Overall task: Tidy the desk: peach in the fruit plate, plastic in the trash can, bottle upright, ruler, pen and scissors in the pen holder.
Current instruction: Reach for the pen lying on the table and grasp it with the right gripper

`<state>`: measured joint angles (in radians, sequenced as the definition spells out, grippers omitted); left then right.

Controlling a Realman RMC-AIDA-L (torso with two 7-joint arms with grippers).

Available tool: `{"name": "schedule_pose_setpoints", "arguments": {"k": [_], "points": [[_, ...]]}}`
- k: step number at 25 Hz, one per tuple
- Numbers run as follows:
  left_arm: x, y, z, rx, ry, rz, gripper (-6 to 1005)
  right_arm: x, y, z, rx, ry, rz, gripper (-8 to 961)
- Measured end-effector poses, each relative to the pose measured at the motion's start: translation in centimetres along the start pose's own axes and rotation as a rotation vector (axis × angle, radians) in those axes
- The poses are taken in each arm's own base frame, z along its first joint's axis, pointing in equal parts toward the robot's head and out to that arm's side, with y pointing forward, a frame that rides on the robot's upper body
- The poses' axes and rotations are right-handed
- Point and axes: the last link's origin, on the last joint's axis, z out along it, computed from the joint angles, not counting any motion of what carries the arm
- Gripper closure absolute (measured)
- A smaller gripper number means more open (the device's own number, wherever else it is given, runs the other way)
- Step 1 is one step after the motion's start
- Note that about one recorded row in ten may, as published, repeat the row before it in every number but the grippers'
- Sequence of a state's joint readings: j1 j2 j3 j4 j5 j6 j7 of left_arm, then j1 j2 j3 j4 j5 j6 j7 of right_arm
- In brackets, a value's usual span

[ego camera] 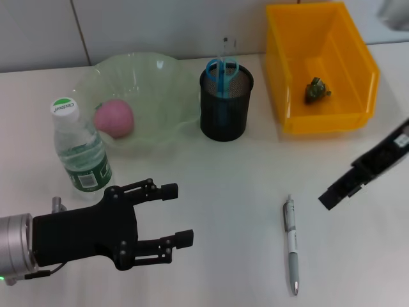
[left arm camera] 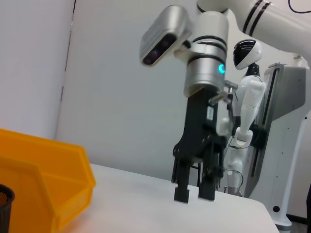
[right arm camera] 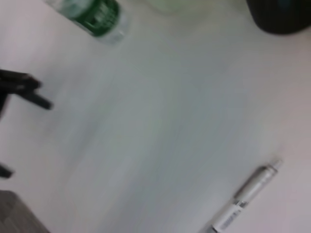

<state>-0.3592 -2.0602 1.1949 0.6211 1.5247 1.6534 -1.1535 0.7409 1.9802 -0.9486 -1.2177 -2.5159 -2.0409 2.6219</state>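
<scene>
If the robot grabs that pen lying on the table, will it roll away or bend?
The pen looks round and slim, lying flat on the smooth white table, so a nudge would probably roll it. Its hard-looking silver body likely stays stiff. Being thin, it may slip from the right pincer.

On the table [ego camera: 217, 192], the peach [ego camera: 114, 118] is held in the fruit plate [ego camera: 160, 77] at the left, with the bottle [ego camera: 80, 153] before it, the pen holder [ego camera: 225, 102] just right, the trash can [ego camera: 319, 64] farther right and the pen [ego camera: 291, 243] nearest.
</scene>
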Motion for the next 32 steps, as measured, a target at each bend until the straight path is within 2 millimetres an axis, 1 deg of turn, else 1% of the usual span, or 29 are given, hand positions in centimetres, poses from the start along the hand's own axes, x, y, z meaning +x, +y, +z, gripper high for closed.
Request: {"name": "schedule_pose_setpoints", "arguments": {"k": [1,2,4,5,6,8,9,10,13,14,15,18,25,32], "points": [[0.0,0.0,0.0,-0.001,0.000,0.001,187,-1.1,0.2,0.9,0.047,0.040,0.031,275],[0.1,-0.1,0.1,-0.002,0.000,0.003,187,-1.1,0.2,0.9,0.047,0.040,0.031,276],[0.2,-0.1,0.1,-0.004,-0.001,0.006,186,-2.0,0.3,1.7,0.090,0.067,0.056,279],[0.2,-0.2,0.2,-0.004,-0.002,0.006,186,-2.4,0.4,2.2,0.105,0.083,0.068,280],[0.2,-0.2,0.2,-0.005,-0.002,0.008,186,-3.2,0.6,3.1,0.126,0.109,0.082,281],[0.2,-0.2,0.2,-0.006,-0.003,0.008,186,-3.4,0.6,3.3,0.132,0.116,0.085,282],[0.2,-0.2,0.2,-0.006,-0.003,0.009,186,-4.0,0.9,4.2,0.141,0.135,0.088,282],[0.2,-0.2,0.2,-0.006,-0.003,0.009,186,-4.0,0.9,4.2,0.141,0.135,0.088,283],[0.3,-0.2,0.2,-0.007,-0.003,0.009,186,-4.7,1.1,5.1,0.164,0.142,0.086,285],[0.3,-0.2,0.2,-0.007,-0.003,0.009,186,-5.1,1.1,5.8,0.170,0.142,0.085,285],[0.3,-0.2,0.2,-0.007,-0.003,0.009,186,-5.1,1.1,5.8,0.170,0.142,0.085,285],[0.4,-0.3,0.3,-0.010,-0.002,0.013,186,-5.6,1.2,7.0,0.169,0.158,0.084,285],[0.5,-0.3,0.4,-0.013,-0.002,0.014,187,-5.6,1.1,7.7,0.189,0.172,0.071,285],[0.5,-0.3,0.4,-0.014,-0.001,0.014,187,-5.2,0.4,8.7,0.240,0.191,0.065,284]]}}
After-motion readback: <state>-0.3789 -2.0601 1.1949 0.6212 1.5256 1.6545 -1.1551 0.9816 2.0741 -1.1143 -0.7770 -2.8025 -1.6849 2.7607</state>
